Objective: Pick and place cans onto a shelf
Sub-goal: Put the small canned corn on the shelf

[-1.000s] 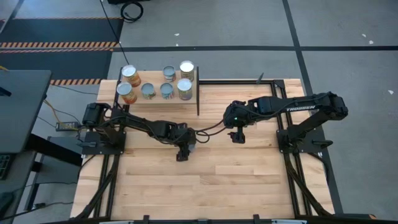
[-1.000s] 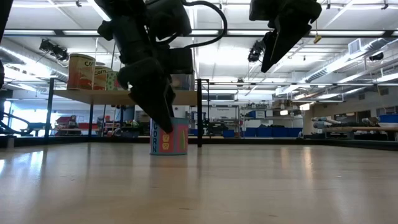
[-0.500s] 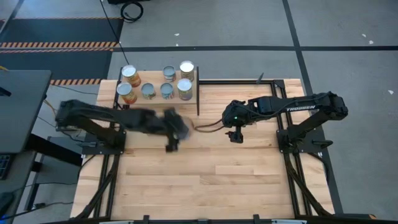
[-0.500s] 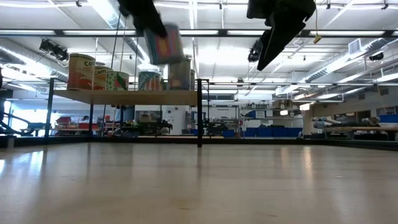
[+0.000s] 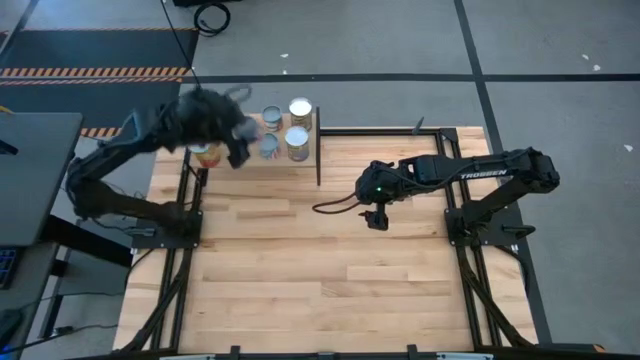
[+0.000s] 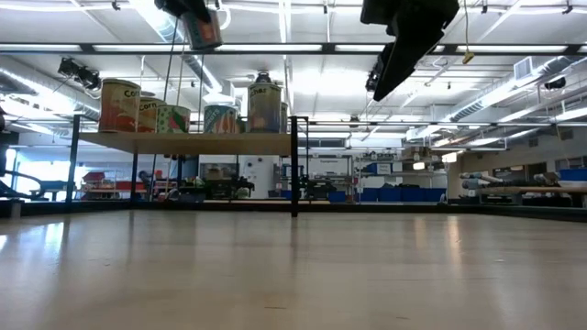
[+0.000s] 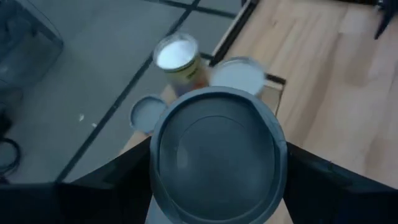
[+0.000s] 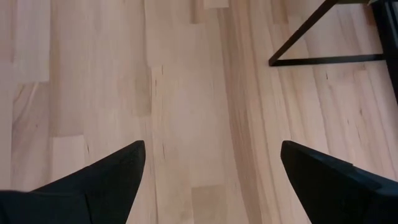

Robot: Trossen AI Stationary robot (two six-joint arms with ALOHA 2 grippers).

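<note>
The shelf (image 5: 262, 160) stands at the table's far left edge, its wood board (image 6: 183, 142) raised on a black frame. Several cans stand on it, among them an orange one (image 5: 205, 153), a pale one (image 5: 300, 110) and a teal one (image 6: 218, 118). My left gripper (image 5: 240, 135) is shut on another can (image 6: 203, 27), high above the shelf. That can's silver top (image 7: 217, 146) fills the left wrist view. My right gripper (image 5: 375, 219) hangs open and empty over the table's middle, and also shows in the low view (image 6: 394, 64). My left gripper pinches the can between its two fingers (image 7: 106, 186), one on each side of the can's wall (image 7: 154, 163), just below the silver top. The fingers come from above. The can is lifted clear, above the cans on the shelf.
A thin black frame (image 8: 323, 59) lies on the table at the far right. Three shelf cans show below the held can in the left wrist view, one with an orange label (image 7: 180, 59). Bare wood tabletop (image 5: 330, 280) spreads over the near half.
My left gripper has lifted the can off the table's middle and swung it quickly up and toward the far left, over the shelf. My right gripper has kept nearly still.
</note>
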